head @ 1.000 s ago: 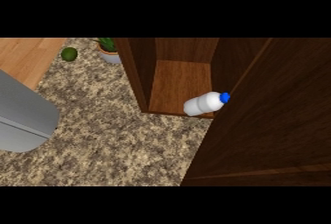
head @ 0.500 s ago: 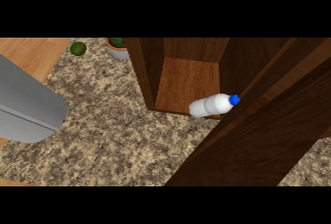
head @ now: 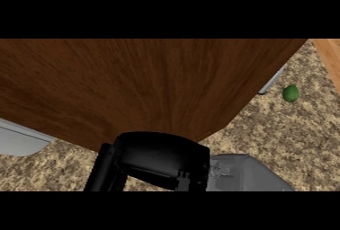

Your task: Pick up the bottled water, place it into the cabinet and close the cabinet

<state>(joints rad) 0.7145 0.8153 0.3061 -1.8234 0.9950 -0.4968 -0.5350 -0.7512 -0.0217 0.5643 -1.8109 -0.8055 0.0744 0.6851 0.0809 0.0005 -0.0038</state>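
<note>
Bottled water out of sight, presumably behind cabinet door (head: 133,85). Closing step likely underway. One black hand (head: 156,164) at lower centre against door edge, which side unclear, fingers bent, pointing down away from wood. Next: push door fully shut. Green object (head: 290,93) on counter (head: 279,130).

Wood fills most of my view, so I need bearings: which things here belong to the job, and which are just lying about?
Job:
- cabinet's wood panel
- right hand, low at centre
- bottled water: not in view

Lying about:
- small green item on the counter
- grey object at the left edge
</note>
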